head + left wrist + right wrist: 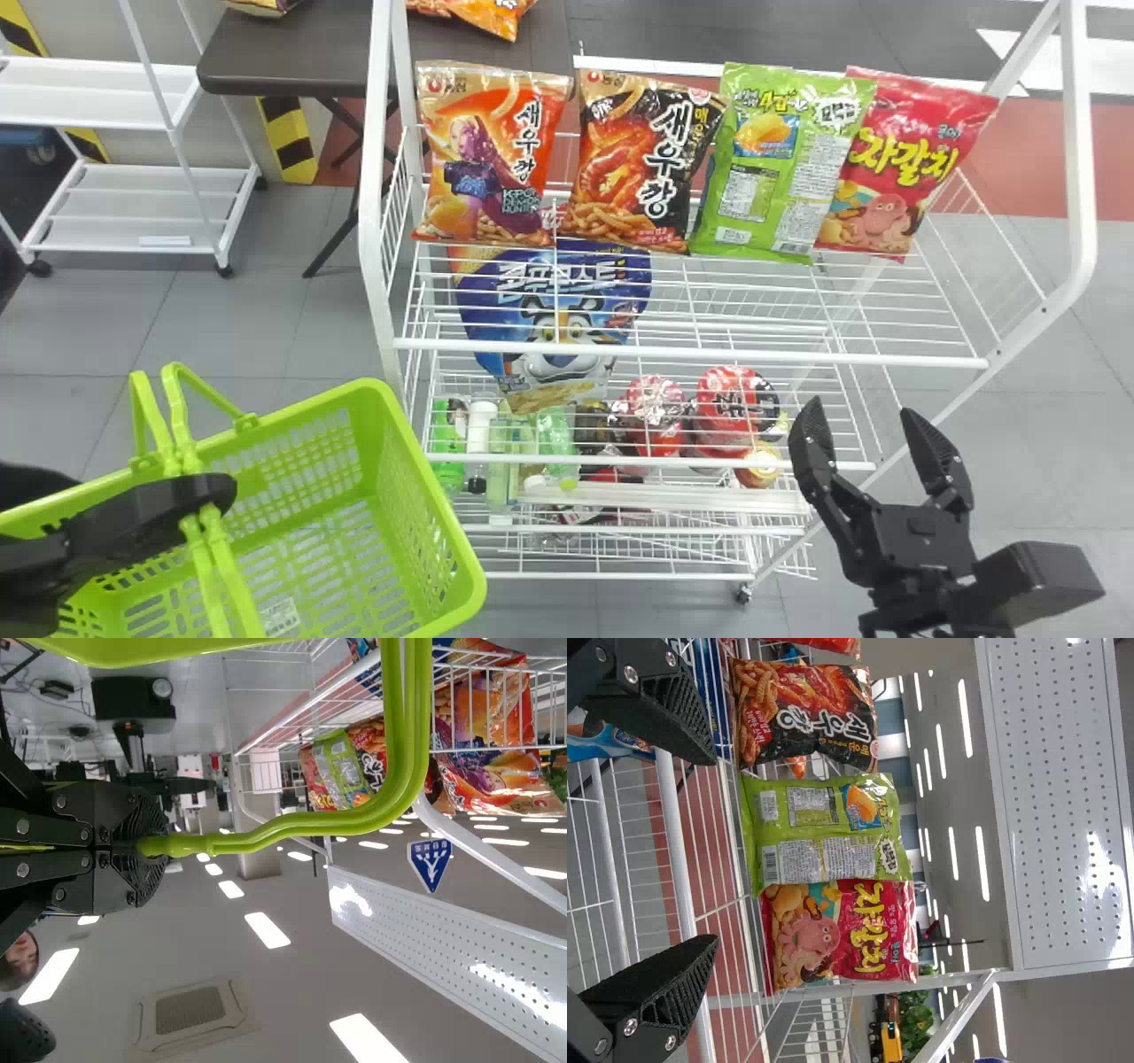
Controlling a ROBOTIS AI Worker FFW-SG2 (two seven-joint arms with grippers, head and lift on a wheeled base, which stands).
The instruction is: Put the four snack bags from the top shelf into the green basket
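Four snack bags stand in a row on the top shelf in the head view: an orange bag (489, 155), a black-and-orange bag (645, 159), a green bag (780, 164) and a red bag (905, 164). At the lower left, my left gripper (208, 496) is shut on the handles of the green basket (425, 496); in the left wrist view the left gripper (146, 846) holds the handles (292, 826). My right gripper (873, 434) stands open and unloaded at the shelf's lower right, apart from the bags. In the right wrist view, the right gripper (700, 846) faces the green bag (824, 828) and red bag (842, 930).
The white wire shelf's front rail (691, 352) crosses below the bags, with upright posts at both sides. A blue cereal bag (554, 310), bottles and red cups (731, 412) occupy lower levels. A dark table (292, 53) and white rack (133, 208) stand behind left.
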